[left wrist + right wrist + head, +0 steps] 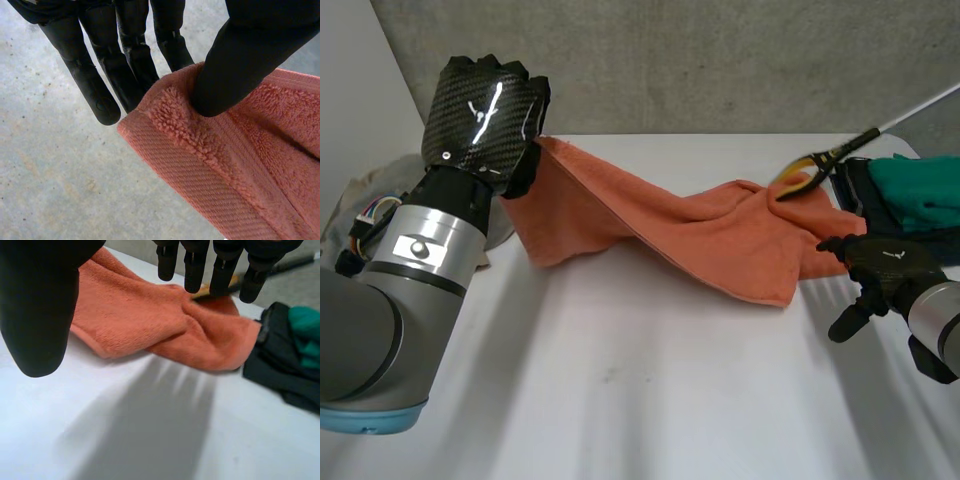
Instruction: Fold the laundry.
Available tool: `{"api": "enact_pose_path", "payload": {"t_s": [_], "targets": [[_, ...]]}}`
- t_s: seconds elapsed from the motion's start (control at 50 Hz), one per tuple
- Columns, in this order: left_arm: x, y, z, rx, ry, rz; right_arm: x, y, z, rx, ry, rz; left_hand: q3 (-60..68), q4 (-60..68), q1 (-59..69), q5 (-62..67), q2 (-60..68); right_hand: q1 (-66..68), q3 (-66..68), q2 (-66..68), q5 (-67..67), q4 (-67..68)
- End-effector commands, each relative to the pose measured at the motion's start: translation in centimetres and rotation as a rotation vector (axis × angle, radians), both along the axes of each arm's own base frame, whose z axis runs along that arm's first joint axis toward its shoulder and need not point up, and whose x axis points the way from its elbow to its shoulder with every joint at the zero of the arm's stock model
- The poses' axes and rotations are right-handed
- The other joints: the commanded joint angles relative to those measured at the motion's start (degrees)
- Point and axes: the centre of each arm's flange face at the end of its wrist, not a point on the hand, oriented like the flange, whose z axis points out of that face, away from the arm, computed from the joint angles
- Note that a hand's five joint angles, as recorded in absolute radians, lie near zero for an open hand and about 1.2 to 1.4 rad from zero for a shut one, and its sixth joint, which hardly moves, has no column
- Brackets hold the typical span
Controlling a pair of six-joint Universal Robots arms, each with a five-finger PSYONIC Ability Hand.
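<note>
An orange towel [720,230] stretches across the white table [640,390]. My left hand [485,110] holds one corner of it raised at the far left. In the left wrist view the thumb [240,65] pinches that towel corner [240,170] against the fingers. The rest of the towel sags down to the table towards the right. My right hand [885,265] hovers just off the towel's right end, fingers [192,265] straight and thumb spread, holding nothing. The towel [150,320] lies bunched beyond its fingertips.
A long grabber tool with a yellow and black tip [810,165] reaches in from the far right and touches the towel's right end. A pile of dark and teal clothes [910,200] sits at the right edge. A beige cloth [350,200] lies behind my left arm.
</note>
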Motion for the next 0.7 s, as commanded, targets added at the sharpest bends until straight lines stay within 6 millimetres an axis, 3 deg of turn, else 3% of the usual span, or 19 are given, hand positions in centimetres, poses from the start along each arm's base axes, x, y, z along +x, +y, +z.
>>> {"api": "enact_pose_path", "payload": {"t_s": [0.02, 0.12, 0.22, 0.3, 0.36, 0.4, 0.46, 0.5, 0.52, 0.54, 0.58, 0.66, 0.68, 0.7], "targets": [[0.1, 0.4, 0.4, -0.001, 0.001, -0.004, 0.3, 0.0, 0.1, 0.002, -0.027, 0.037, 11.6, 11.1, 13.1, 14.1, 11.1, 5.2, 3.7, 3.8, 3.0, 3.9], [0.0, 1.1, 0.8, -0.003, 0.004, -0.016, 0.5, -0.4, 0.0, -0.002, -0.04, 0.037, 11.6, 11.1, 13.1, 14.1, 11.1, 5.1, 3.5, 3.7, 2.8, 3.7], [-0.2, 1.6, 1.4, -0.015, 0.014, -0.031, 1.5, -3.0, -0.9, -0.023, -0.084, 0.027, 11.6, 11.1, 13.1, 14.1, 11.1, 4.4, 2.8, 3.0, 2.2, 3.0], [-0.6, 2.2, 1.9, -0.029, 0.022, -0.051, 6.2, -3.4, -2.2, -0.009, -0.159, 0.129, 11.6, 11.1, 13.1, 14.1, 11.1, 4.5, 3.0, 3.2, 2.3, 3.2], [-0.8, 2.7, 2.4, -0.039, 0.032, -0.063, 8.1, -4.1, -2.6, -0.023, -0.164, 0.159, 11.6, 11.1, 13.1, 14.1, 11.1, 4.9, 3.3, 3.5, 2.7, 3.5], [-0.8, 3.1, 2.8, -0.052, 0.039, -0.069, 9.4, -4.8, -4.5, 0.001, -0.145, 0.16, 11.6, 11.1, 13.1, 14.1, 11.1, 6.7, 5.2, 5.3, 4.5, 5.4], [-0.7, 3.3, 3.5, -0.07, 0.049, -0.071, 9.8, -5.8, -6.6, 0.021, -0.084, 0.097, 11.6, 11.1, 13.1, 14.1, 11.1, 14.3, 12.7, 12.9, 12.0, 12.9], [-0.6, 3.4, 4.3, -0.091, 0.062, -0.068, 9.8, -6.1, -6.5, -0.003, -0.038, 0.065, 11.6, 11.1, 13.1, 14.1, 11.1, 32.5, 31.0, 31.1, 30.3, 31.2], [-0.5, 3.4, 4.4, -0.095, 0.065, -0.065, 9.8, -6.2, -6.1, -0.035, 0.007, 0.033, 11.6, 11.1, 13.1, 14.1, 11.1, 57.8, 56.2, 56.4, 55.6, 56.4], [-0.5, 3.3, 4.6, -0.1, 0.068, -0.064, 9.5, -6.4, -5.8, -0.056, 0.025, 0.014, 11.6, 11.1, 13.1, 14.1, 11.1, 66.5, 64.9, 65.1, 64.2, 65.1], [-0.4, 3.3, 5.1, -0.109, 0.073, -0.059, 9.2, -6.8, -5.3, -0.097, 0.043, -0.014, 11.6, 11.1, 13.1, 14.1, 11.1, 66.6, 65.0, 65.2, 64.3, 65.2], [-0.2, 3.2, 6.1, -0.129, 0.088, -0.051, 8.9, -6.7, -2.4, -0.21, 0.046, -0.007, 11.6, 11.1, 13.1, 14.1, 11.1, 66.6, 65.0, 65.2, 64.3, 65.2], [-0.2, 3.2, 6.4, -0.134, 0.091, -0.048, 8.6, -5.9, 0.3, -0.272, 0.034, 0.003, 11.6, 11.1, 13.1, 14.1, 11.1, 66.6, 65.0, 65.2, 64.3, 65.2], [-0.1, 3.3, 6.6, -0.14, 0.094, -0.048, 8.6, -5.7, 1.0, -0.287, 0.033, 0.009, 11.6, 11.1, 13.1, 14.1, 11.1, 66.6, 65.0, 65.2, 64.3, 65.2]]}}
